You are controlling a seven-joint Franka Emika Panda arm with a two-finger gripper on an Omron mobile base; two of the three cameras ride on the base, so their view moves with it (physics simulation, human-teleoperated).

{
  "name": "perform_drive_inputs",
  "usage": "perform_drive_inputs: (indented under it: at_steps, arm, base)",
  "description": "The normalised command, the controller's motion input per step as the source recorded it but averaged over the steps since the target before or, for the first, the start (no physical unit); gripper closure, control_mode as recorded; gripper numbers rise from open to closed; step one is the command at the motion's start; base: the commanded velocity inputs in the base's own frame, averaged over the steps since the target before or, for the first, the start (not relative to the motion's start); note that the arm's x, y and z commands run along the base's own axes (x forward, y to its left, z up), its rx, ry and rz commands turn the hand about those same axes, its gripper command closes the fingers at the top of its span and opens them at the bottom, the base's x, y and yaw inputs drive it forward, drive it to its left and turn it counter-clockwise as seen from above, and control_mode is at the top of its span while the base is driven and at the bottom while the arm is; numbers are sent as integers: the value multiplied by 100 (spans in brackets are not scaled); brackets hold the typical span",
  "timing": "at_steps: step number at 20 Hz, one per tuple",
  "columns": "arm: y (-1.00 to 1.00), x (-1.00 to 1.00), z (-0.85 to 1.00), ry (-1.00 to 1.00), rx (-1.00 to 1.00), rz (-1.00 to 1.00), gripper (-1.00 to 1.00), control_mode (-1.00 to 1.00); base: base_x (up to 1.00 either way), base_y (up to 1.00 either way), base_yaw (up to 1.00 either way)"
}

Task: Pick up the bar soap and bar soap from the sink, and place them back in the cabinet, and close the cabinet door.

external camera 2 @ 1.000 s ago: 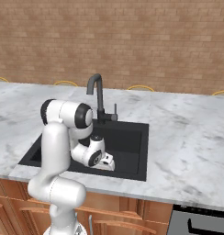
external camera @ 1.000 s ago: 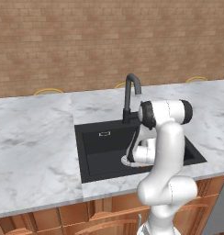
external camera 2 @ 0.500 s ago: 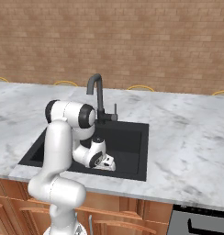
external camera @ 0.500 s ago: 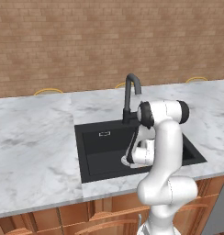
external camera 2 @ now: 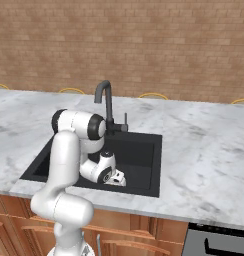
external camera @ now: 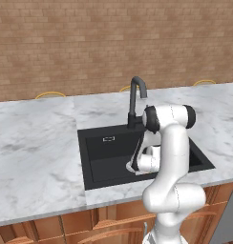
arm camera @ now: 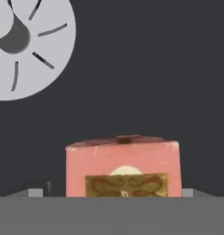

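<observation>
The arm folds down into the sink point(external camera: 94, 157) so that the hand point(external camera 2: 116, 178) sits low by the basin's front wall, over the floor where the soap lies. In the hand view the pink bar soap point(arm camera: 123, 167) lies on the dark sink floor squarely between the finger tips, the drain point(arm camera: 22, 43) well beyond it. Whether the hand has closed on the bar I cannot tell

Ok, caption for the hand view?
Hand camera low in the black sink: pink bar soap close ahead, round silver drain beyond.
</observation>
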Motion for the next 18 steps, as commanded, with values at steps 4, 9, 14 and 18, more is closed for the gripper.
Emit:
perform_drive_inputs:
  at_steps: [4, 9, 14, 18]
  arm:
    - [0, 0, 0, 0, 0, 0, -100, -100]
    - [0, 0, 0, 0, 0, 0, -100, -100]
    - [0, 0, 0, 0, 0, 0, 100, -100]
    - [0, 0, 2, 0, 0, 0, 100, -100]
  base:
    - [0, 0, 0]
    - [0, 0, 0]
    - [0, 0, 0]
    - [0, 0, 0]
